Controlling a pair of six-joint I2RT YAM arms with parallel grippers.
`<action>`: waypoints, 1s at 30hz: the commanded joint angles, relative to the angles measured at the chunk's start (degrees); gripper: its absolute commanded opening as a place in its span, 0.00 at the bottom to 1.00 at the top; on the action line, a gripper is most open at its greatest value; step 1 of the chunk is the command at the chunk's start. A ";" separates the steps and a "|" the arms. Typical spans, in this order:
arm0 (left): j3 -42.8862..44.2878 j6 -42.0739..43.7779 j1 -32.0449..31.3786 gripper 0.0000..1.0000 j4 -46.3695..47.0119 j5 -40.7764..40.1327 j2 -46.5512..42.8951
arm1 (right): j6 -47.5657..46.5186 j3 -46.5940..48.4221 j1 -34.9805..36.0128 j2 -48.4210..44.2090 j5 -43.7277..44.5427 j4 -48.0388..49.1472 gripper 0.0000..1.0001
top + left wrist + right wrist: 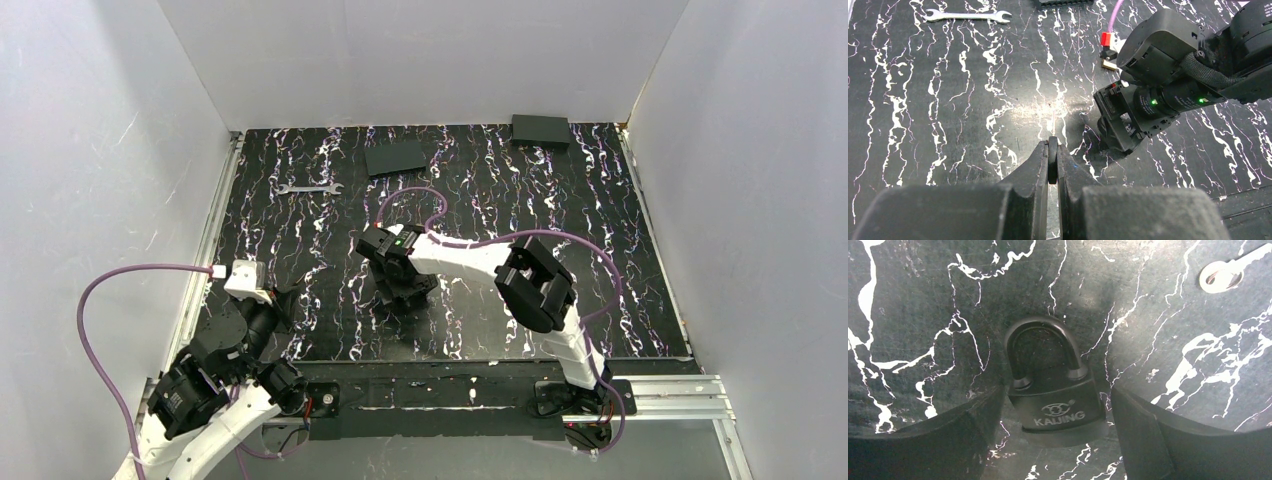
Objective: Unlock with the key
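Note:
My left gripper is shut on the key. Its round black head is pinched edge-on between the fingertips, and its thin blade points forward over the mat. In the top view the left gripper hovers at the mat's near left. A black padlock marked KAIJING lies flat with its shackle shut and pointing away. My right gripper is open, with one finger on each side of the lock body and a narrow gap at each. From above, the right gripper hides the lock.
A silver open-ended wrench lies at the far left of the marbled mat. Two dark flat boxes sit at the back. A small all-silver key lies beyond the padlock. White walls enclose three sides.

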 commanded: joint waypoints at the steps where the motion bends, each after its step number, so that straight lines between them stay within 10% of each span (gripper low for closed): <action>1: -0.34 0.82 0.16 0.00 0.79 -1.59 -1.00 | 0.76 0.30 0.73 0.55 0.12 -1.22 0.82; 20: -0.72 2.17 0.16 0.00 1.59 0.40 -2.22 | 12.85 -8.27 -2.09 -9.83 -1.57 7.30 0.01; 30: 0.60 0.92 0.14 0.00 3.30 5.29 0.50 | 41.24 -32.59 -10.73 -34.12 -7.29 29.90 0.01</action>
